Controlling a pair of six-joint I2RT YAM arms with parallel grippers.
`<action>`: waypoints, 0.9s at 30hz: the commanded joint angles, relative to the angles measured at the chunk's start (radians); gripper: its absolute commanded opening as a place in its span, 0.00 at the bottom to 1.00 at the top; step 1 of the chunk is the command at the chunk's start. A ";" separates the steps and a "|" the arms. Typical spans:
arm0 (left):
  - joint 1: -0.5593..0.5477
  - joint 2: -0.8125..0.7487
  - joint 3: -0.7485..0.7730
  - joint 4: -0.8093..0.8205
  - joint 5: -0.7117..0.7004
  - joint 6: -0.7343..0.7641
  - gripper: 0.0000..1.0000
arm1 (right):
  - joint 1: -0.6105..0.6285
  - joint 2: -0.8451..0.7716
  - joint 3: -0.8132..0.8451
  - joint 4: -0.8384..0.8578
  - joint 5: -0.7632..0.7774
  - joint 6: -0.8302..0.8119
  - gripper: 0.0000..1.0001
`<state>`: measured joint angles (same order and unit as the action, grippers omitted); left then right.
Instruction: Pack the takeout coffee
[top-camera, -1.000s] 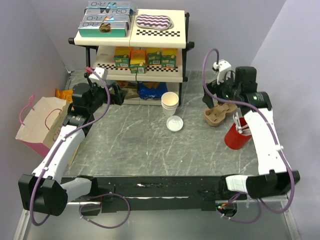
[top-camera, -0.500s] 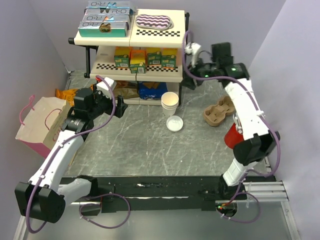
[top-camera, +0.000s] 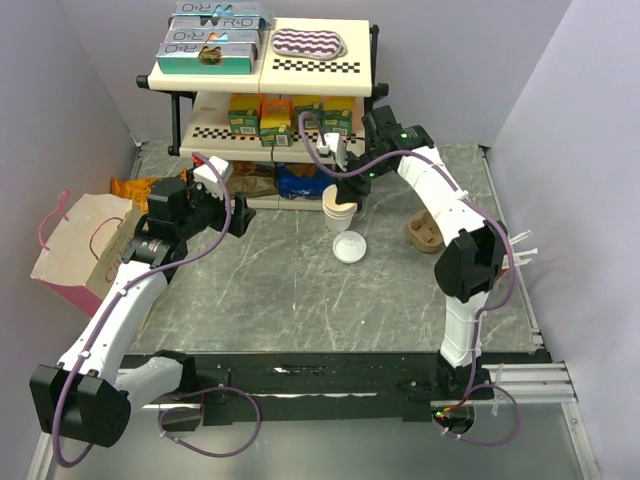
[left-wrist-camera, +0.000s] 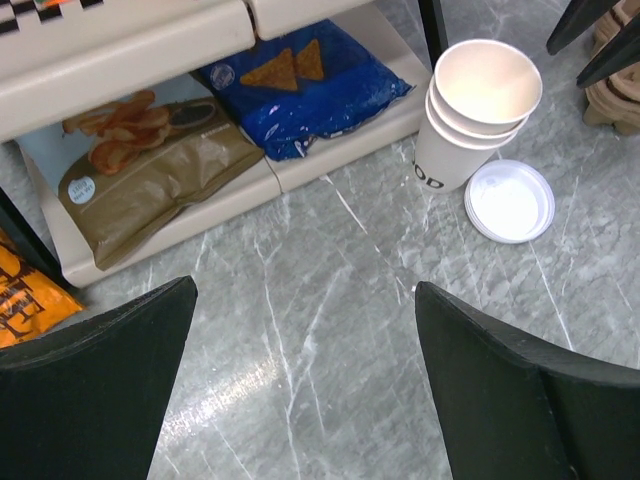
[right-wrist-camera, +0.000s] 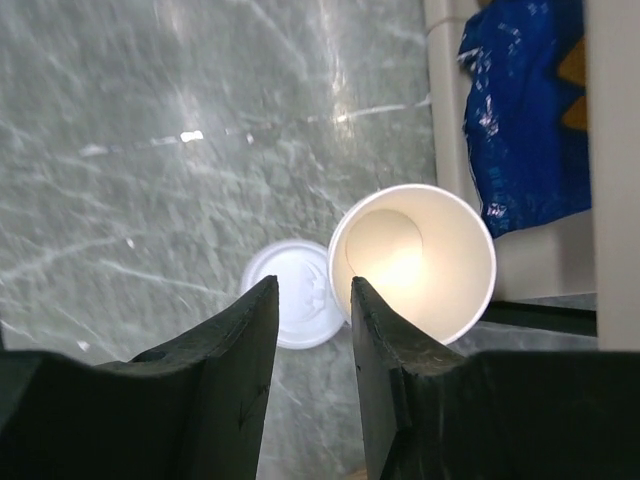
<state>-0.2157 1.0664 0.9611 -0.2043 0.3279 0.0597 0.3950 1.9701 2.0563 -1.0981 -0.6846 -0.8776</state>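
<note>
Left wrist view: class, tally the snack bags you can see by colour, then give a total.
Blue tortilla chip bag: 1
Tan chip bag: 1
Orange snack bag, partly cut off at the edge: 1
Total: 3

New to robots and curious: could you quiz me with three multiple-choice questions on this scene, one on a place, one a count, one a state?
1. Where is the white lid? A) on the top shelf B) on the table beside the stack of paper cups C) in the paper bag
2. How many cups are stacked? A) one B) three C) six
3. The left gripper is: A) open and empty B) shut on a cup C) shut on the lid
Answers: 1 B, it lies flat by the stack's base; 2 B, three nested rims show; 3 A, its jaws stand wide apart, nothing between.
</note>
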 joint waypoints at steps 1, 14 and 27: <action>0.013 -0.023 -0.018 0.034 0.034 -0.003 0.97 | 0.019 0.016 0.031 -0.057 0.040 -0.161 0.43; 0.029 -0.003 -0.024 0.054 0.036 -0.006 0.97 | 0.051 0.104 0.025 -0.091 0.105 -0.262 0.40; 0.035 -0.011 -0.041 0.063 0.039 -0.012 0.97 | 0.058 0.122 -0.001 -0.089 0.146 -0.259 0.30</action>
<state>-0.1864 1.0641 0.9207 -0.1844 0.3435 0.0586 0.4427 2.0827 2.0560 -1.1755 -0.5522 -1.1095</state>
